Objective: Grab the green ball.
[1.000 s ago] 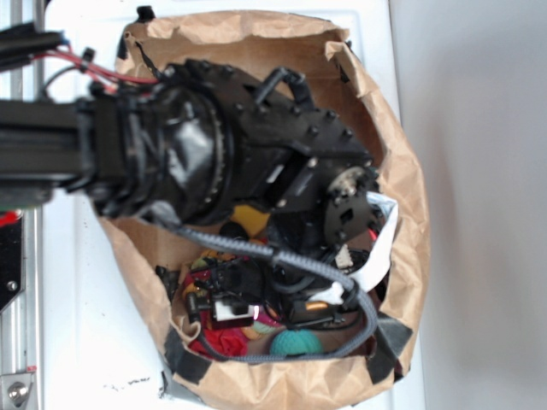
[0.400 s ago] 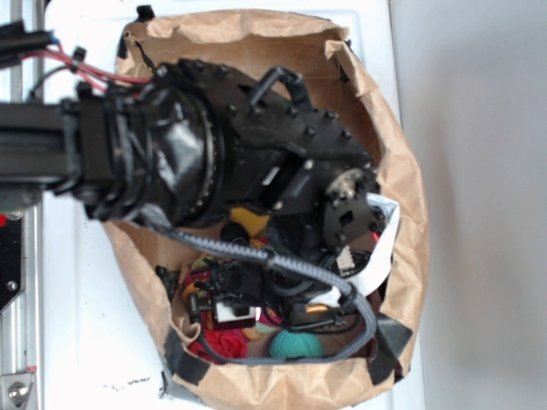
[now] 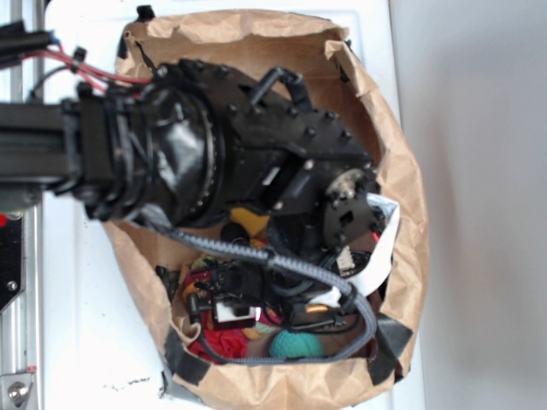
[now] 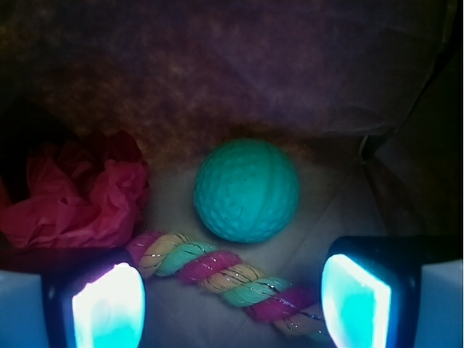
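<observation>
Inside paper bag (image 3: 402, 171) | fingers (image 4: 109, 308) spread, empty | striped rope (image 4: 217, 272) lies before green ball (image 4: 246, 190)

The black arm (image 3: 171, 154) reaches in from the left, wrist bent downward. Its hand (image 4: 232, 293) appears spread wide, both fingers (image 4: 107, 304) empty at the near edge.

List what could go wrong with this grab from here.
1. The striped rope lies between the open gripper and the green ball, so the fingers may close on the rope instead.
2. The ball is round and rests free on the paper bag floor; a glancing finger could roll it toward the back wall.
3. The red crumpled material sits close to the left finger and might snag as the gripper advances.
</observation>
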Controlling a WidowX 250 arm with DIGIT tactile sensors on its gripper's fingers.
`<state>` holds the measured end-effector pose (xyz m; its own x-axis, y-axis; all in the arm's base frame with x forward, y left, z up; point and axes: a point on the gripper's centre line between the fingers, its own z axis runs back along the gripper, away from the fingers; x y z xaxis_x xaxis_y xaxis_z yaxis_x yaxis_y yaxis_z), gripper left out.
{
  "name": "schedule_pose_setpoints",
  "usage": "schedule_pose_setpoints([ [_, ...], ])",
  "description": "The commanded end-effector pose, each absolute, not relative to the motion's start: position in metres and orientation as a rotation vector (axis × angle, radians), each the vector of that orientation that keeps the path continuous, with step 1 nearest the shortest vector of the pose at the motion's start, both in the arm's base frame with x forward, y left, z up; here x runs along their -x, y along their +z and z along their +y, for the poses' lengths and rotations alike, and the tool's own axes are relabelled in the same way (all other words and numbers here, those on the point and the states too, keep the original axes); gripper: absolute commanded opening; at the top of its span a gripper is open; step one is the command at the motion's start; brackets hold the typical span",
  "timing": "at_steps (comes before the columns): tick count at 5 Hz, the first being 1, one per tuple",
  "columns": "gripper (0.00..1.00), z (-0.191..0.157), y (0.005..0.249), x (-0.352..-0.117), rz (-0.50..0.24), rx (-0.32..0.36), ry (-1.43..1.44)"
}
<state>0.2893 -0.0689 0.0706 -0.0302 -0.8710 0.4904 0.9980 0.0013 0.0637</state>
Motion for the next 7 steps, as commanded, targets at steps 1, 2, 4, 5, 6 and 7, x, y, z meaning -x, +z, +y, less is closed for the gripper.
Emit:
schedule_pose_setpoints([
  [1, 1.00, -0.101, 0.090, -0.291, -0.494, 0.413, -1.585],
  [2, 1.00, -0.108, 0.088, -0.292, -0.505, 0.390, -1.606],
  [4, 1.00, -0.109, 0.060, -0.281, -0.476, 0.320, -1.615],
  [5, 1.00, -0.114, 0.044, -0.277, -0.494, 0.355, -1.592],
  [6, 1.00, -0.127, 0.035, -0.275, -0.527, 0.365, -1.586],
  [7, 1.00, -0.137, 0.023, -0.273, -0.473, 0.483, -1.625],
])
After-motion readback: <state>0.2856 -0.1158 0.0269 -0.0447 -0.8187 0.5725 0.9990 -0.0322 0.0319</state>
